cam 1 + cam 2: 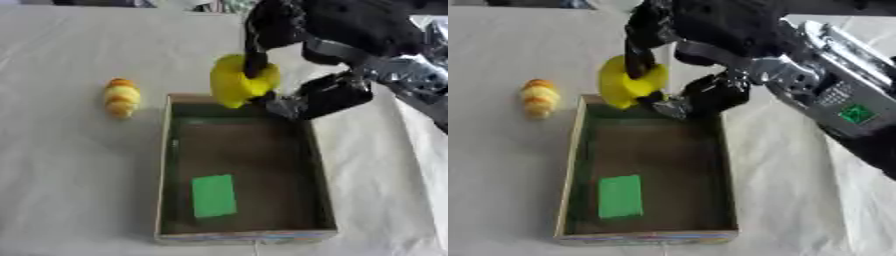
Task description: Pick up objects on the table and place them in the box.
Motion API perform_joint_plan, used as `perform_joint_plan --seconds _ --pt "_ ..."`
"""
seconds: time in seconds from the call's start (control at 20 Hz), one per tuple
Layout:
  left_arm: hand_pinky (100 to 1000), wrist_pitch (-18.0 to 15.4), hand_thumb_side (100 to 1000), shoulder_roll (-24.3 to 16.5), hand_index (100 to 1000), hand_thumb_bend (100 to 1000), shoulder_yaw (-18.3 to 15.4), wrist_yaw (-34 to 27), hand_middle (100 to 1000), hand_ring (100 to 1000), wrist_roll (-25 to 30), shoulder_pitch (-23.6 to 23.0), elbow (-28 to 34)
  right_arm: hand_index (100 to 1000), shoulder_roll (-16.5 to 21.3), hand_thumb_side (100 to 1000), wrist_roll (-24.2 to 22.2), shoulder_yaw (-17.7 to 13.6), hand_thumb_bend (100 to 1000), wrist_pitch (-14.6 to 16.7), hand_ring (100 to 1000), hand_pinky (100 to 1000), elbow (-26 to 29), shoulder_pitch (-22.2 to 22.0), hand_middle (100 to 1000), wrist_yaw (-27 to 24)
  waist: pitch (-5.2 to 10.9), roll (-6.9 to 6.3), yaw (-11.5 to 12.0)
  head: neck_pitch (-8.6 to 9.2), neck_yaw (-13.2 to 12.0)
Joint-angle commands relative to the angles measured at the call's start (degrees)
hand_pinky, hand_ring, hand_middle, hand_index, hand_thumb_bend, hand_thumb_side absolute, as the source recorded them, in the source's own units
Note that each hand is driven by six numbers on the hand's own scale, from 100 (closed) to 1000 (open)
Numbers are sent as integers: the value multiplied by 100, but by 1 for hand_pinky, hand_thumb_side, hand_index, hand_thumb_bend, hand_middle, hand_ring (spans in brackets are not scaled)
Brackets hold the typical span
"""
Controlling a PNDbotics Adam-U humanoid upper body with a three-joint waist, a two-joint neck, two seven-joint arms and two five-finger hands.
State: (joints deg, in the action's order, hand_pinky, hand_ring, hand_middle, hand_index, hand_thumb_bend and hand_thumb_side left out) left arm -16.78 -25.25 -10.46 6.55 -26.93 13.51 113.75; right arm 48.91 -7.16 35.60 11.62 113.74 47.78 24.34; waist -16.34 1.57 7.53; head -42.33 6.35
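Note:
My right hand (302, 75) comes in from the upper right and is shut on a yellow rounded object (234, 82), holding it above the far edge of the box (168, 165). The box is an open cardboard tray with a dark floor, and a green flat block (213, 195) lies in its near half. A small yellow-and-orange object (122, 97) lies on the table to the left of the box's far corner. My left hand shows in neither view.
A white cloth (70, 165) covers the table, with open room left of the box and in front of it. My right forearm (833, 95), with a green sticker on it, crosses the upper right.

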Motion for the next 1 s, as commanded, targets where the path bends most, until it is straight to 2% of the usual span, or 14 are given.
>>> perform_joint_plan --seconds 0.05,0.4,0.5,0.6,0.65,0.75,0.85,1.0 --pt "758 9 465 -145 788 100 -19 -14 711 753 17 21 84 456 48 100 -138 106 144 15 611 754 85 -29 438 339 69 -13 16 -25 -4" --pt "758 8 473 -116 788 100 -9 -39 711 752 39 29 84 514 -72 149 -724 454 124 -200 639 763 85 -247 493 649 17 -18 75 14 37" --pt "758 14 475 -104 787 100 -4 -46 711 752 48 27 84 618 -57 193 -969 497 188 -170 715 786 85 -299 580 747 4 -15 80 14 45" --pt "758 15 473 -105 788 100 -2 -52 711 752 54 31 84 836 -29 203 -1261 498 268 -64 852 850 85 -341 788 916 -3 -18 79 9 45" --pt "758 13 473 -107 788 100 -2 -54 711 752 56 33 84 867 -16 188 -1407 473 273 0 883 873 85 -362 822 1026 -5 -21 77 7 41" --pt "758 9 475 -105 788 100 0 -58 711 753 60 35 84 902 11 149 -1599 395 288 61 936 904 85 -403 868 1214 -7 -27 68 17 34" --pt "759 14 475 -102 788 100 -1 -59 712 753 63 31 84 905 23 166 -1653 341 297 100 948 912 85 -423 879 1328 -6 -32 58 18 35" --pt "759 15 474 -100 788 100 1 -64 712 754 64 35 84 901 39 130 -1581 277 306 119 942 908 85 -449 874 1388 -3 -41 48 32 36"
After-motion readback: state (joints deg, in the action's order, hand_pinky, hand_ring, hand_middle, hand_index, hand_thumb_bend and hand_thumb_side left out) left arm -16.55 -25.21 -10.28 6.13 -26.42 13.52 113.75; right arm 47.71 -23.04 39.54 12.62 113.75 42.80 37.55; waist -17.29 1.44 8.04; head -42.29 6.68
